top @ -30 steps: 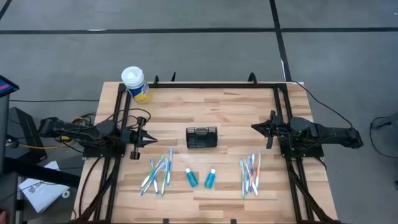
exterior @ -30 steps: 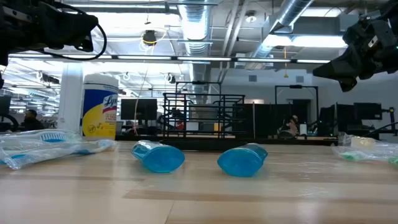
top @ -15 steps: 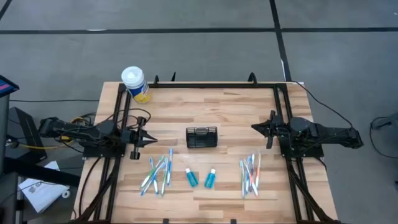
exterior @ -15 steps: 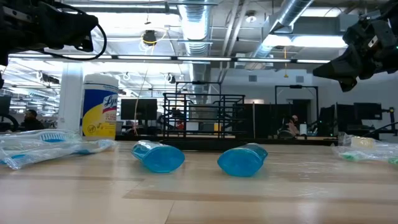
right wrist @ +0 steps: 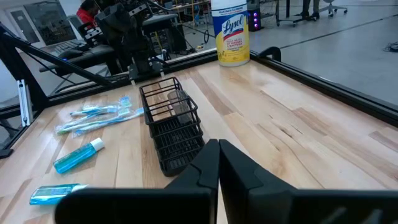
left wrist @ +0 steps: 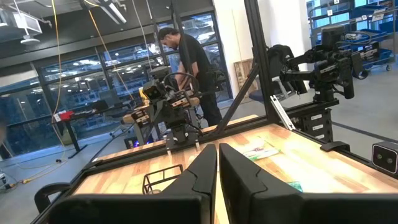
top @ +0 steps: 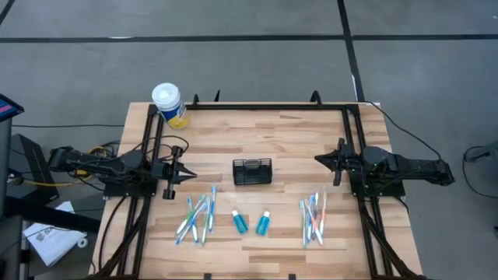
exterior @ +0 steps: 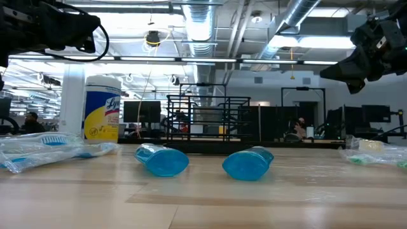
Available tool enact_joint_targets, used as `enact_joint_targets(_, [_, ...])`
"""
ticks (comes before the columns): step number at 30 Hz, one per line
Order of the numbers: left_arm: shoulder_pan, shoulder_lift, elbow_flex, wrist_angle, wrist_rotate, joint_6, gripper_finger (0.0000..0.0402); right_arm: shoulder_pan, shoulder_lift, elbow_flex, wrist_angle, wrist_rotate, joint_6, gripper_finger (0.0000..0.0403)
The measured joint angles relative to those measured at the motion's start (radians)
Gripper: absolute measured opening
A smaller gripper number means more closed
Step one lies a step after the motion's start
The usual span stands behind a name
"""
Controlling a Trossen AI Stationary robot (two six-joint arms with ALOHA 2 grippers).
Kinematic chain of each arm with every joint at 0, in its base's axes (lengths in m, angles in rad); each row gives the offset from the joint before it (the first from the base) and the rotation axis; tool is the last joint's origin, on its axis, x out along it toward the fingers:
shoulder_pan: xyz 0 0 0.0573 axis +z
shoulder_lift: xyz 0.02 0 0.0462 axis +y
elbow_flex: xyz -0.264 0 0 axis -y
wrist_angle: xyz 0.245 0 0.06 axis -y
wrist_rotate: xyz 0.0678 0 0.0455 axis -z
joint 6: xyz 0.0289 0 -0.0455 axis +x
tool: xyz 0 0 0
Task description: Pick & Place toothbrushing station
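Observation:
A small black wire-mesh basket [top: 253,172] stands on its base in the middle of the wooden table; it also shows in the right wrist view [right wrist: 171,131]. Two teal tubes [top: 240,222] [top: 263,223] lie on the table nearer the front. A bundle of toothbrushes [top: 198,218] lies left of them, another [top: 313,218] to the right. My left gripper [top: 190,177] is shut and empty at the table's left side. My right gripper [top: 318,159] is shut and empty at the right side.
A round canister with a white lid and yellow label [top: 169,105] stands at the table's far left corner. A black frame [top: 264,105] runs along the far edge and both sides. A person [left wrist: 189,59] stands in the room beyond the table.

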State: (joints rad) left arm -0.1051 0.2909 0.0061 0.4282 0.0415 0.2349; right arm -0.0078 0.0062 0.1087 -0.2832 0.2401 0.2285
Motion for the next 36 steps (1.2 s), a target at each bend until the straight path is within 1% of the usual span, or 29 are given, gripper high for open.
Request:
enact_joint_targets(20, [0.000,0.000,0.000,0.000,0.000,0.000,0.0013,0.000,0.000,0.000,0.000,0.000,-0.005,0.0000])
enact_joint_targets(22, [0.000,0.000,0.000,0.000,0.000,0.000,0.0013,-0.003,0.000,0.000,0.000,0.006,-0.089,0.0000])
enact_joint_targets(26, [0.000,0.000,0.000,0.000,0.000,0.000,0.0013,-0.004,0.000,0.000,0.000,0.022,-0.340,0.0000])
enact_joint_targets(28, [0.000,0.000,0.000,0.001,0.000,0.000,0.0013,-0.004,0.000,0.000,0.000,0.022,-0.420,0.0000])
enact_joint_targets(31, [0.000,0.000,0.000,0.003,0.000,0.000,0.0013,-0.004,0.000,0.000,0.000,0.023,-0.478,0.0000])
enact_joint_targets(36, [0.000,0.000,0.000,0.009,0.000,0.000,0.0013,-0.003,0.000,0.000,0.002,0.023,-0.447,0.0000])
